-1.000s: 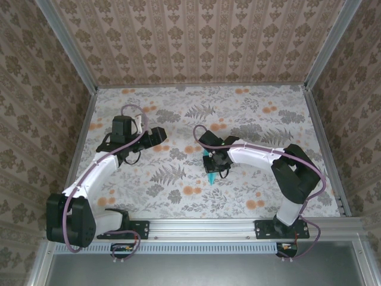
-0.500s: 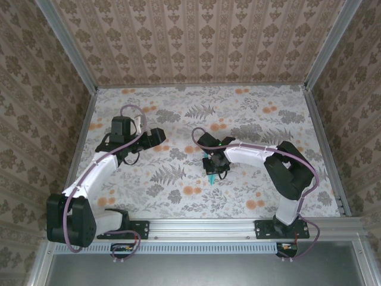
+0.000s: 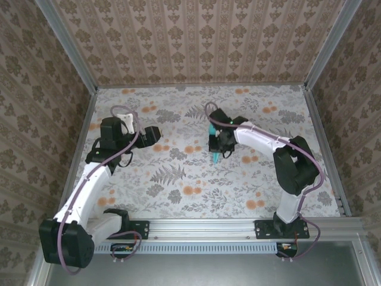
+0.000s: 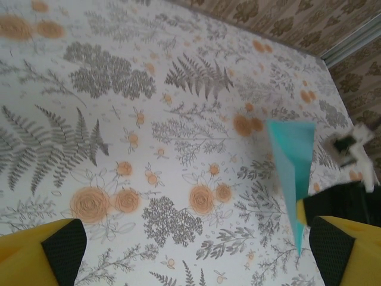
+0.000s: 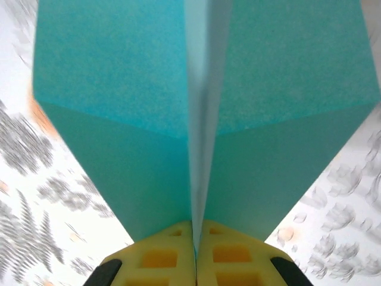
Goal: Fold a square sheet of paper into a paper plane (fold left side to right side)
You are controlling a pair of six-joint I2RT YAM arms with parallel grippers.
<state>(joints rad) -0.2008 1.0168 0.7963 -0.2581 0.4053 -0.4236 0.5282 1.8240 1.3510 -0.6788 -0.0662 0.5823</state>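
One end effector (image 5: 195, 231), right, pinching paper plane (image 5: 119, 89)

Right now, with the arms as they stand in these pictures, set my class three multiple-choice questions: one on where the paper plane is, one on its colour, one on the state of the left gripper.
1. Where is the paper plane?
A. flat on the table
B. pinched in the right gripper
C. leaning on the back wall

2. What colour is it?
A. turquoise
B. orange
C. white

3. How is the left gripper?
A. shut on the plane
B. shut on a cable
C. open, holding nothing

Key:
1 B, the gripper closes on the plane's centre crease.
2 A, both wrist views show turquoise.
3 C, its jaws stand wide apart with nothing between them.
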